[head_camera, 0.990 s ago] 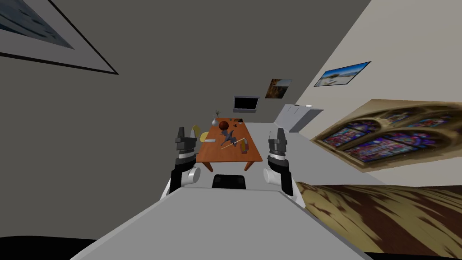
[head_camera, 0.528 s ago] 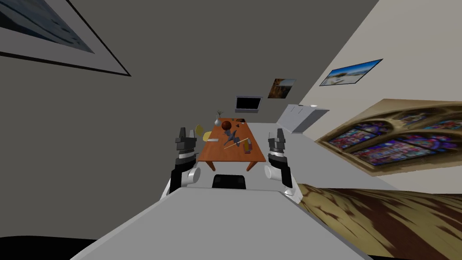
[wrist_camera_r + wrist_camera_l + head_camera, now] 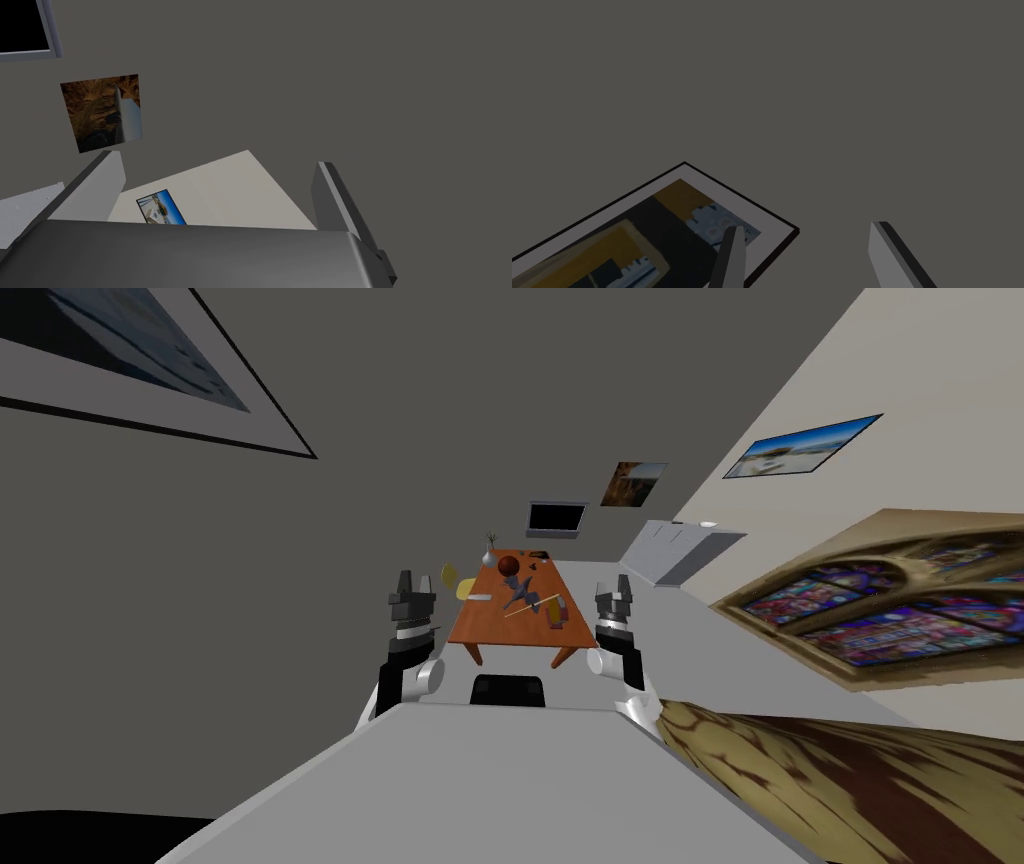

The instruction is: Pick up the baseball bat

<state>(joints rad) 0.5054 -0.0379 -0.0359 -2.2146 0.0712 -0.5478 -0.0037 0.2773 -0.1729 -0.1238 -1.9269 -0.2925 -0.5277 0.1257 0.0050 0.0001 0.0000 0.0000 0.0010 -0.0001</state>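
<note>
Both arms are up and empty as we face the orange-brown table (image 3: 505,633) down the room. Our left gripper (image 3: 413,580) is raised, its fingers (image 3: 733,255) standing well apart and holding nothing. A yellow chair (image 3: 465,586) stands just past this gripper, at the table's left side.

The table itself lies ahead of the jaws, in the gap between our two grippers and well apart from both. On it the baseball bat (image 3: 523,608) lies flat as a thin pale rod, slanted across the top. A grey figure (image 3: 522,588) lies just beside the bat's middle, perhaps touching it. A dark red ball (image 3: 508,564) sits beyond that. A small brown-and-yellow item (image 3: 553,611) lies near the bat's end on the right gripper's side. Our right gripper (image 3: 620,585) is likewise raised, jaws wide and bare.

We judge that the clutter is the main hazard, since fingers coming down around so thin a rod could shove the figure or the small item. If one blade touches first, the bat could roll off line. We cannot tell which end is the handle. No brand, label or legible writing shows anywhere.
</note>
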